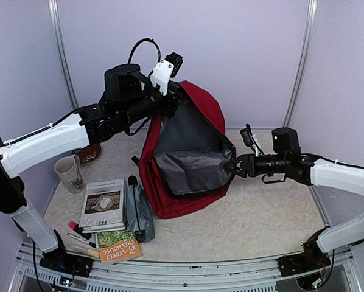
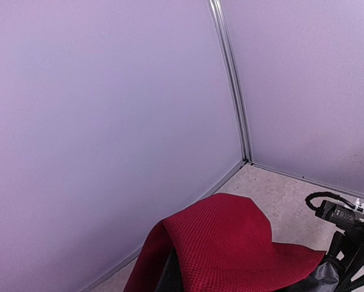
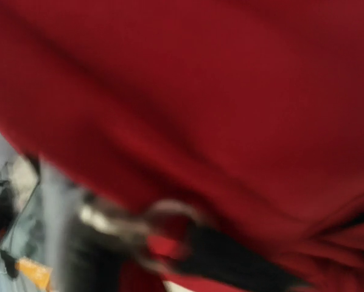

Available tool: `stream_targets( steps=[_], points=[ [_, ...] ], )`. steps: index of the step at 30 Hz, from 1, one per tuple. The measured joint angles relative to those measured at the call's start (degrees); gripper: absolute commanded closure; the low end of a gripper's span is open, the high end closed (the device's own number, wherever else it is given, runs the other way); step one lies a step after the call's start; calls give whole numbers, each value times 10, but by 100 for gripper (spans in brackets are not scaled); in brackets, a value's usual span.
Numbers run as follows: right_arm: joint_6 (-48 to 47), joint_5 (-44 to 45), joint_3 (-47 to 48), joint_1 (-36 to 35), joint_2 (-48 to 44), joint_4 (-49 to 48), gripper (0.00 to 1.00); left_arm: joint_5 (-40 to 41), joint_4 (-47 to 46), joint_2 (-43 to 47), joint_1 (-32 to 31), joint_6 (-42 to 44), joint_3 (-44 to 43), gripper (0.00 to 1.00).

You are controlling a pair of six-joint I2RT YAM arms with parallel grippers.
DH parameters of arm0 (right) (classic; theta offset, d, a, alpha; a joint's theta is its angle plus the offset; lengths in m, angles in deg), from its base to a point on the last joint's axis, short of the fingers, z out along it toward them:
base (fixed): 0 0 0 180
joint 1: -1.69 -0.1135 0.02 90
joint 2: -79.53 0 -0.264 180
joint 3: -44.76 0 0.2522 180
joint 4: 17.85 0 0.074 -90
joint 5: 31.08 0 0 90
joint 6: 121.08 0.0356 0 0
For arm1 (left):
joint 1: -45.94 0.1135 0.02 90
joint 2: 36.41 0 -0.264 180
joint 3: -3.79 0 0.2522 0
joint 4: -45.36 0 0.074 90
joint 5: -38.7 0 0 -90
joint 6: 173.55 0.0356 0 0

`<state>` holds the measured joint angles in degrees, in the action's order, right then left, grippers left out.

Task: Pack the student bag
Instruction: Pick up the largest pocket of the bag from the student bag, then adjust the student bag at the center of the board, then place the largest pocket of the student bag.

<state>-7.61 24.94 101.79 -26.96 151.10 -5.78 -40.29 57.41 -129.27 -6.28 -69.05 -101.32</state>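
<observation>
At the near left corner of the table [image 1: 261, 219] lies an orange book [image 1: 118, 246]. Some pens [image 1: 78, 233] lie just beside it on the left. A grey and white book [image 1: 104, 204] lies just behind the orange one. A small grey pouch [image 1: 140, 210] lies on the right of the two books. A bit further back, near the left edge, stands a mug [image 1: 69, 173].

The student bag [image 1: 188, 152] sits in the middle of the table, just beside the pouch. It is big and dark red. Its mouth is wide open, so the grey inside shows.

The right claw [image 1: 235, 165] is at the right side of the bag's mouth, right up against the rim. I cannot tell if it is pinching the rim or not. Its own camera is all blurry and shows mostly red cloth and a black strap up close.

Furthest back and up high, the left claw [image 1: 171, 100] is clenched on the top edge of the bag. The top of the bag is held up in the air there.
</observation>
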Motion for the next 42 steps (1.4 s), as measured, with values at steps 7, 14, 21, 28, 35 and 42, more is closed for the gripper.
stream_targets(
  steps=[7,14,21,28,35,42],
  points=[
    [-5,-47,71,-10,60,-15,100,35,7,-60,30,32,-77,100],
    [-74,-48,322,-10,112,28,100,150,-37,-136,19,180,-239,100],
    [-74,-34,208,-4,58,-34,100,149,-120,-22,-58,249,-82,100],
    [0,7,32,24,95,-38,100,126,-98,-47,-42,168,62,100],
    [56,47,-57,33,78,-23,82,85,-82,-79,-68,90,111,100],
    [12,82,-38,29,-19,78,36,73,-89,-79,-72,65,111,100]
  ],
)
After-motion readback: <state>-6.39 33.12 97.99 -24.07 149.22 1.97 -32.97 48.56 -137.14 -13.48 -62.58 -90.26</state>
